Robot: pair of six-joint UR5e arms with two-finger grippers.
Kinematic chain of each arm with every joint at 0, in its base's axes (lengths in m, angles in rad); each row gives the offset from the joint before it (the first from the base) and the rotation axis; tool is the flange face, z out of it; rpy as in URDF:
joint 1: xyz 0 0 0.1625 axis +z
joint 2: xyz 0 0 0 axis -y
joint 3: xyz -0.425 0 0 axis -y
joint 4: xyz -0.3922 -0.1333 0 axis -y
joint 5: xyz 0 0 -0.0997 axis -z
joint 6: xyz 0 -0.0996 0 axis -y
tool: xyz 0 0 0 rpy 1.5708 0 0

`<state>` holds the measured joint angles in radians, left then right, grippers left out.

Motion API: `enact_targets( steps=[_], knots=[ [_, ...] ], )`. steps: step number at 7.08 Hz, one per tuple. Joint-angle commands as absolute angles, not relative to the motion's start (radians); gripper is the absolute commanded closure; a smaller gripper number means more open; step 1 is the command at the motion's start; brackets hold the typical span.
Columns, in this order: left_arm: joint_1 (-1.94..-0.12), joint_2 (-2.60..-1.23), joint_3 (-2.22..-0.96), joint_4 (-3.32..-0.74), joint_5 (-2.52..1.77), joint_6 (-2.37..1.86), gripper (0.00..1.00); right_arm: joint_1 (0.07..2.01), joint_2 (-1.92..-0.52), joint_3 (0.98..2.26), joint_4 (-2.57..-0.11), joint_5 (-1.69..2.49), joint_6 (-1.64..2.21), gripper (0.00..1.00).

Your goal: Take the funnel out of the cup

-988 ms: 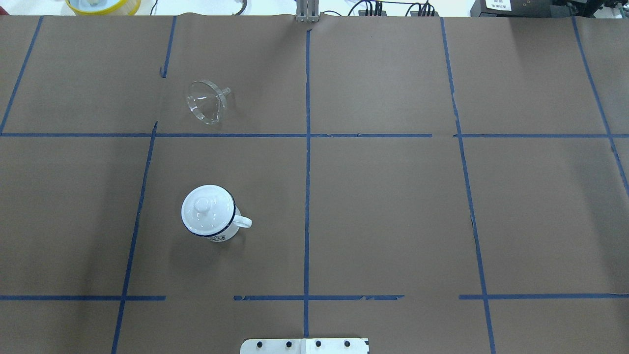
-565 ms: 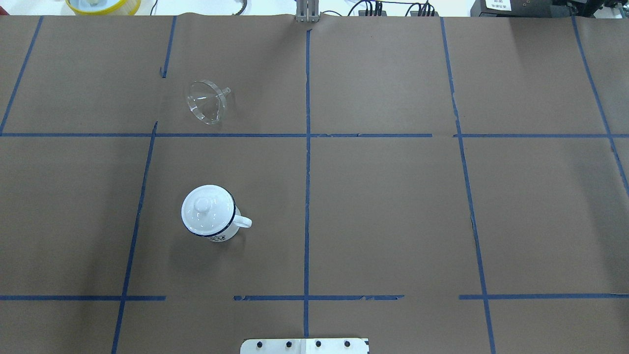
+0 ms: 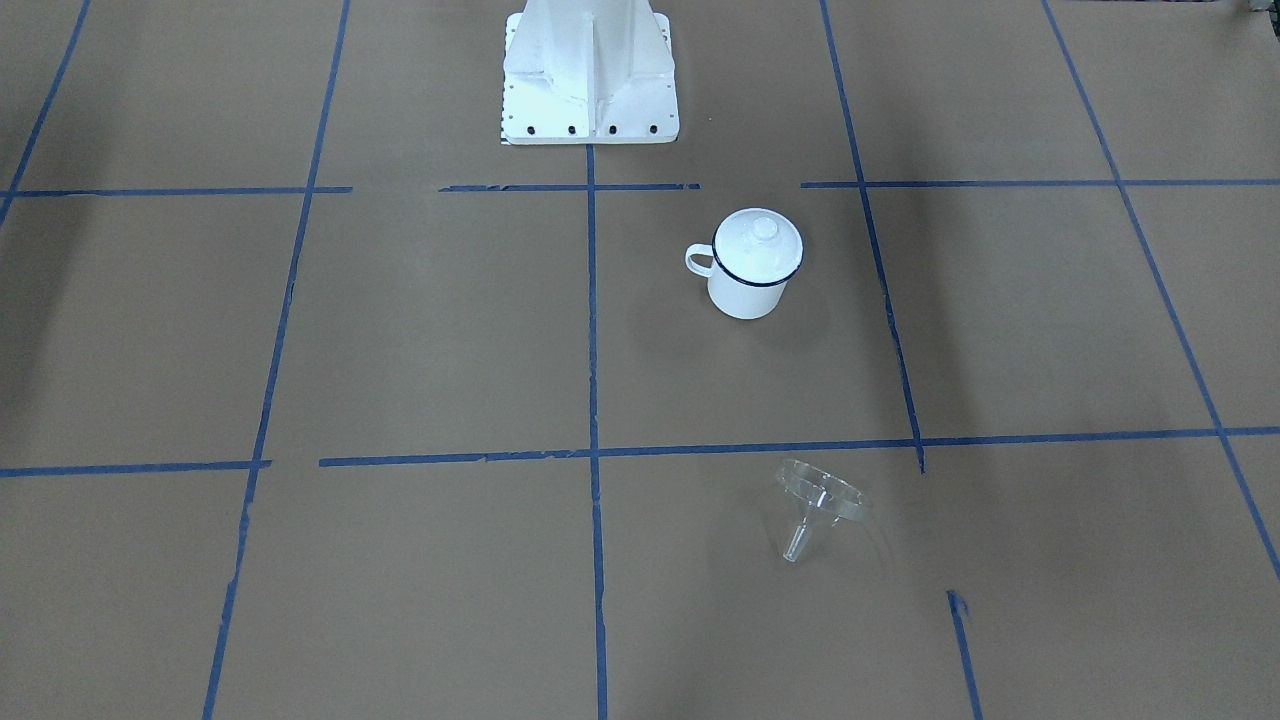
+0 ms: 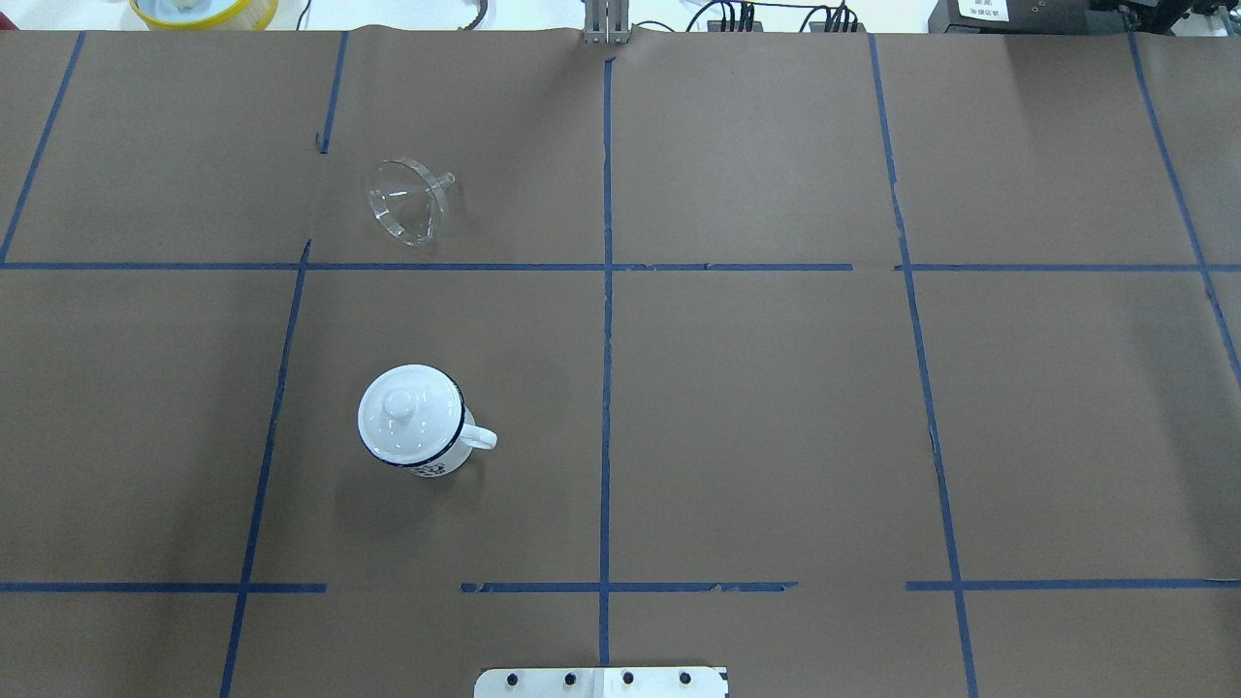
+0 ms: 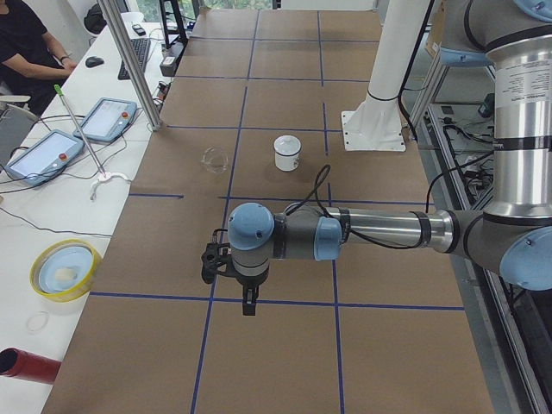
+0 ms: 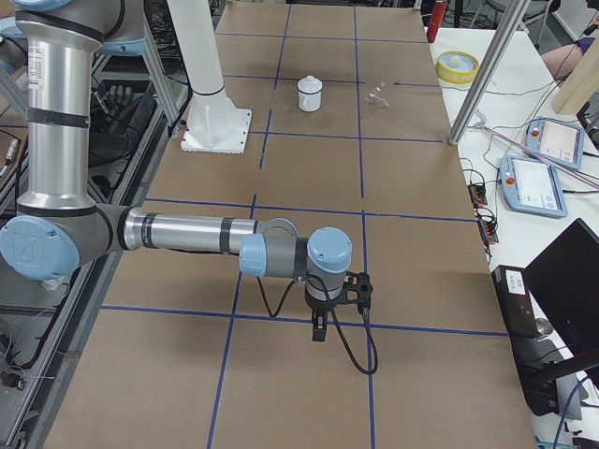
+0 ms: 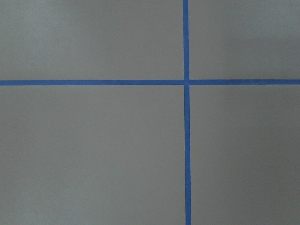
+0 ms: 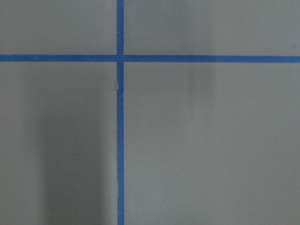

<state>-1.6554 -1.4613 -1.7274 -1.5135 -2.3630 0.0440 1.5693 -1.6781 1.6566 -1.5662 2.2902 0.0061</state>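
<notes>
The clear funnel [image 4: 407, 202] lies on its side on the brown paper, spout toward the centre line, far from the cup; it also shows in the front view [image 3: 820, 505]. The white enamel cup [image 4: 431, 463] with a dark blue rim stands upright, and a white domed lid [image 4: 405, 412] with a knob sits on it [image 3: 757, 243]. My left gripper [image 5: 248, 302] and right gripper [image 6: 319, 329] hang point-down over bare paper at opposite table ends, far from both objects. They show only in the side views, so I cannot tell if they are open or shut.
The robot's white base [image 3: 590, 70] stands at the near edge. A yellow-rimmed dish [image 5: 65, 267], a red can [image 5: 26, 366], tablets [image 5: 52, 155] and a metal post [image 5: 129, 60] stand along the far side, where a person [image 5: 26, 43] sits.
</notes>
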Motion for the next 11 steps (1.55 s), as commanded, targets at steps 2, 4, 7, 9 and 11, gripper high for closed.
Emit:
enact_targets(
  steps=[2, 4, 7, 9, 11],
  knots=[
    [-1.652, -1.460, -1.730, -1.459, -2.361, 0.057, 0.00, 1.569, -1.678, 1.657, -1.566, 2.290, 0.006, 0.00],
    [-1.652, -1.465, -1.730, -1.459, -2.361, 0.110, 0.00, 1.569, -1.678, 1.657, -1.566, 2.290, 0.006, 0.00],
    [-1.652, -1.470, -1.743, -1.457, -2.367, 0.110, 0.00, 1.569, -1.678, 1.657, -1.566, 2.290, 0.006, 0.00],
    [-1.652, -1.463, -1.733, -1.456, -2.367, 0.110, 0.00, 1.569, -1.678, 1.657, -1.566, 2.290, 0.006, 0.00],
    [-1.652, -1.465, -1.727, -1.456, -2.370, 0.110, 0.00, 1.569, -1.678, 1.657, -1.566, 2.290, 0.006, 0.00]
  ],
)
